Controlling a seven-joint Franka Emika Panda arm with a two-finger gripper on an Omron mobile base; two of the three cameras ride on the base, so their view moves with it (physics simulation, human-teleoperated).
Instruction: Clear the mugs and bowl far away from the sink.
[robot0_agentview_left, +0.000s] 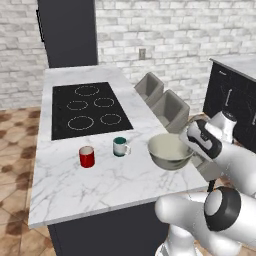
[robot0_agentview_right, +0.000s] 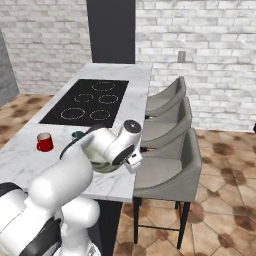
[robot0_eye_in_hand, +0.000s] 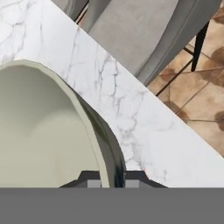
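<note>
The wide pale bowl (robot0_agentview_left: 169, 150) with its greenish-cream inside sits near the right edge of the marble counter (robot0_agentview_left: 75, 190). My gripper (robot0_eye_in_hand: 113, 181) is shut on the bowl's rim (robot0_eye_in_hand: 98, 144), one fingertip inside and one outside. From the left base view the hand (robot0_agentview_left: 192, 142) meets the bowl's right side. Left of the bowl, the white mug with a teal band (robot0_agentview_left: 120, 146) and the red mug (robot0_agentview_left: 86, 157) stand upright. In the right base view my arm hides most of the bowl (robot0_agentview_right: 102, 164); the red mug (robot0_agentview_right: 44, 142) is at the left. The sink is out of view.
A black stovetop (robot0_agentview_left: 87, 109) with ring burners fills the counter's far half. Grey chairs (robot0_agentview_right: 167, 165) line the counter's right edge, just beyond the bowl. A dark column (robot0_agentview_left: 67, 30) stands at the far end, with dark cabinets (robot0_agentview_left: 235, 100) at the right.
</note>
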